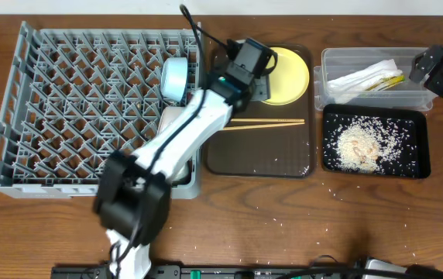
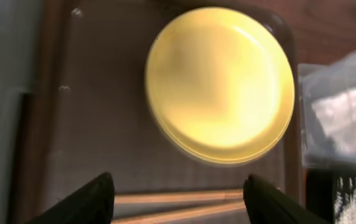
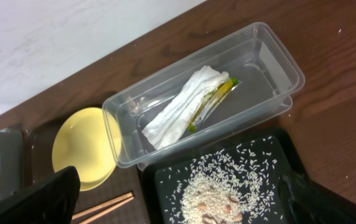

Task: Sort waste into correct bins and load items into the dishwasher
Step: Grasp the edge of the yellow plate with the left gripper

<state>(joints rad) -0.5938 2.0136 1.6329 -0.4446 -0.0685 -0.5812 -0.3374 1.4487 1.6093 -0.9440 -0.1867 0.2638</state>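
One dark wooden table (image 1: 229, 217) carries it all: your left gripper (image 2: 181, 205) wide open above the yellow plate (image 2: 220, 84) and chopsticks (image 2: 178, 198) on the brown tray (image 2: 103, 93), your right gripper (image 3: 184, 205) spread over the clear tub (image 3: 262, 74), its wrist view showing a white wall (image 3: 72, 37).

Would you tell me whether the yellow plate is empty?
Empty: the yellow plate shows only bare surface in the left wrist view.
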